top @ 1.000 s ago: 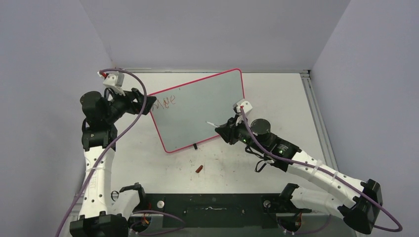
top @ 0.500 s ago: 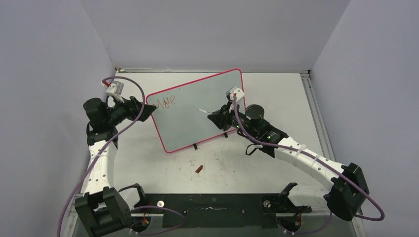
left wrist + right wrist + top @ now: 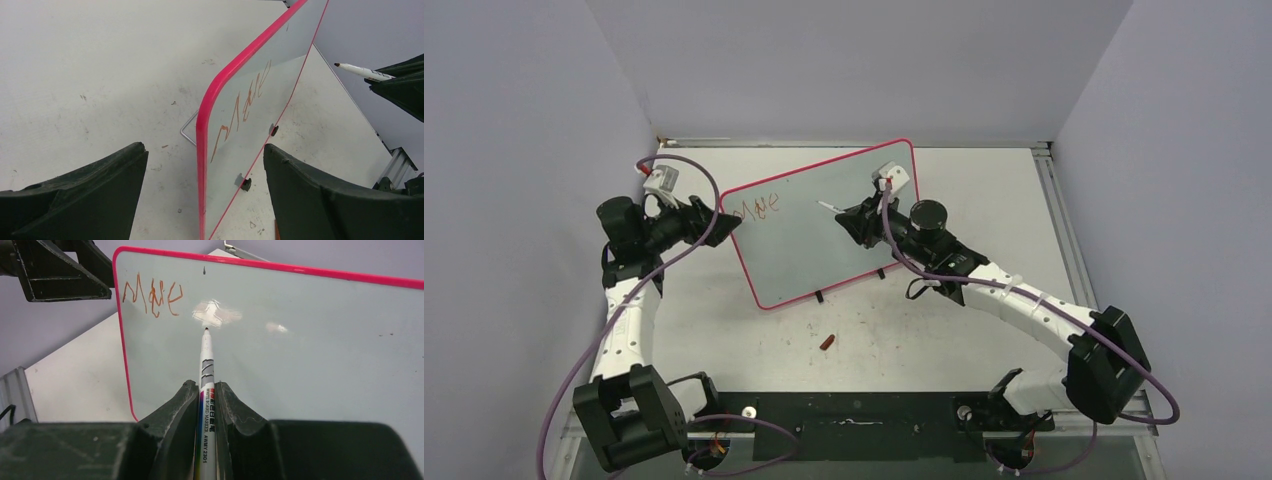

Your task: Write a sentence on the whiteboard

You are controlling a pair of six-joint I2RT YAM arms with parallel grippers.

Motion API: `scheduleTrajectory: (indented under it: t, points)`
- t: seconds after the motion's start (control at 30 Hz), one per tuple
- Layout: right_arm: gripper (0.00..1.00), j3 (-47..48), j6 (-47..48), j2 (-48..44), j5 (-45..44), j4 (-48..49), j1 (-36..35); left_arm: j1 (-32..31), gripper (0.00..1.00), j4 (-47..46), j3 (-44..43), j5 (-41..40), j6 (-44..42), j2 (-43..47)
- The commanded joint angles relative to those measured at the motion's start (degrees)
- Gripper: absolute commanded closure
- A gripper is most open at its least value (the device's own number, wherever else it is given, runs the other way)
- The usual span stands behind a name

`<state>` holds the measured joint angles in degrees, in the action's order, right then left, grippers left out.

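Pale lilac walls [image 3: 844, 70] close in a scuffed white worktop [image 3: 724, 330], and on it the whiteboard [image 3: 804, 250] stands propped on two small black feet [image 3: 820, 296], leaning back and turned at an angle to the arms. From the left wrist view a bent wire stand [image 3: 187, 132] shows behind its pink-red rim.

The left fingers [image 3: 719, 222] are spread wide with the board's left edge between them. One finger sits behind the rim and the other in front of the writing face. Neither finger touches the board as far as I can see.

The right fingers [image 3: 854, 215] are pinched tight on a white marker [image 3: 206, 365]. Its barrel runs straight out ahead of them and its dark tip points at the board face. The tip is in front of the upper middle of the board, just ahead of the right fingers. In the left wrist view it stands a little clear of the surface.

The sentence [image 3: 152, 297] is only a few shaky red-brown letters so far. It reads something like "Move", though the middle strokes overlap and are hard to make out. It sits in the board's upper left corner, just beside the left fingers and up to the left of the marker tip. The board face ahead of the right fingers is bare apart from glare.

A small red object [image 3: 827, 342], possibly the marker's cap, lies on the worktop in front of the board, well below both sets of fingers.
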<state>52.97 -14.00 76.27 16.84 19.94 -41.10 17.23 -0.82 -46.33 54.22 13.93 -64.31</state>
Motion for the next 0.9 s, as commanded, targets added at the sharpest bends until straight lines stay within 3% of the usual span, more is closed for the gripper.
scheduleTrajectory:
  t: [0.0,0.3,0.8,0.87]
  points:
    - [0.95,4.34,5.81,1.33,-8.3,3.19,-3.85,-0.84,0.17,0.32,-1.02,-0.49,-1.46,-1.05]
    - [0.95,7.38,9.43,6.34,-15.1,4.89,-7.69,-2.12,0.3,2.31,-1.61,-1.69,-1.48,-3.53]
    - [0.95,11.32,13.56,10.38,-24.22,3.13,-13.15,-3.35,1.0,6.31,-1.67,-2.38,-7.49,-5.14]
    - [0.95,11.42,13.56,10.58,-24.44,3.02,-13.45,-3.35,1.0,6.55,-1.36,-2.08,-8.18,-5.21]
